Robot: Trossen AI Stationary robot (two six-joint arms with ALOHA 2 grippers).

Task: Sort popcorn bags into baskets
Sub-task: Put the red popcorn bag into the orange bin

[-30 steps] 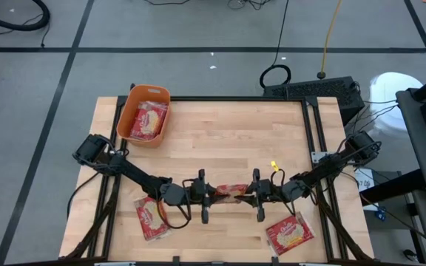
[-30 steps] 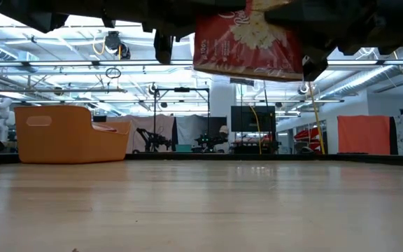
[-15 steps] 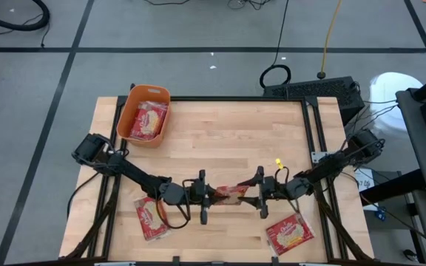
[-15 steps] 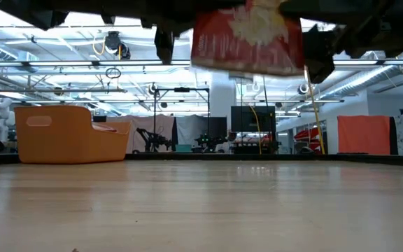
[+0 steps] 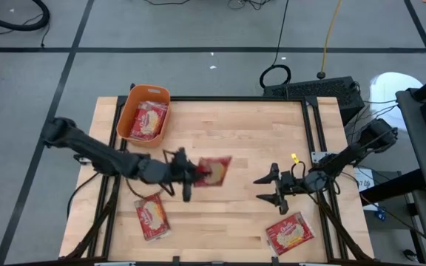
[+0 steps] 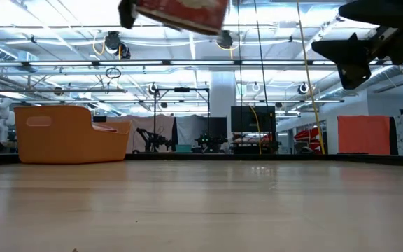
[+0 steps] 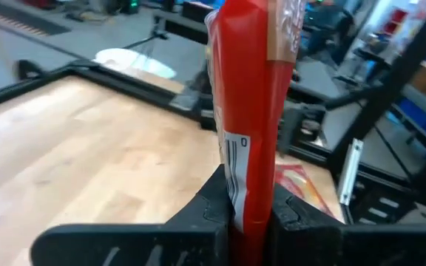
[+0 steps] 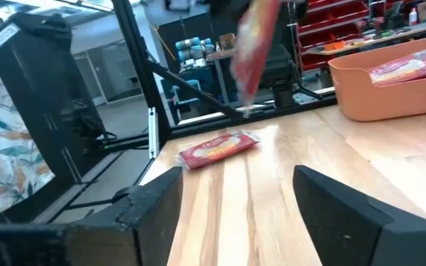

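Observation:
My left gripper is shut on a red popcorn bag high above the middle of the table; the low view shows this bag at its top. Right of the table's middle, my right gripper hangs open and holds nothing. The orange basket stands at the far left corner with a popcorn bag lying in it. Two more popcorn bags lie flat on the table, one near left and one near right. My left gripper pinches the bag's left end, the edge with the barcode, between its two fingers. The fingers come about level from the table's left. The bag sticks out beyond the fingers toward the right, lifted clear of the table and a little tilted.
Black rails frame the table's edges. The wood between the basket and the grippers is bare. In the right wrist view the basket and the near-left bag show beyond the open fingers.
My right gripper has opened, let go of the bag and drawn back toward the table's right edge. My left gripper, still shut on the bag, has carried it up and toward the far left, nearer the basket.

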